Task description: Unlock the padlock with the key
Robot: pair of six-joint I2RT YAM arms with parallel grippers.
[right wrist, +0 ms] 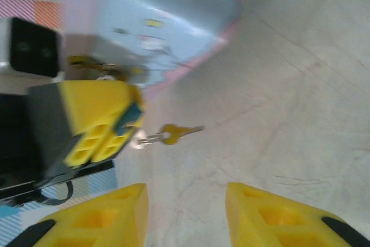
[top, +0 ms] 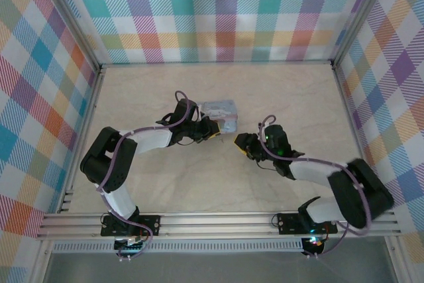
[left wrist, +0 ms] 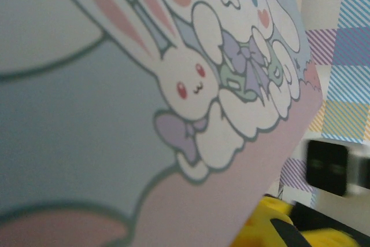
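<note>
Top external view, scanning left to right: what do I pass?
left arm's elbow → left gripper → right gripper → right arm's elbow. The pale blue tin overlaps the left gripper, so it is left out.

tin [left wrist: 87, 143]: pale blue, pink border, white cartoon rabbits with pink ears, red eyes, lilac bows. key [right wrist: 171, 134]: yellow head, silvery shank. table [top: 278, 97]: cream, faint marble veining. walls [top: 225, 11]: pastel plaid in teal, orange, purple, yellow, pink. right gripper [right wrist: 185, 215] fingers [right wrist: 272, 218]: yellow, black trim.
</note>
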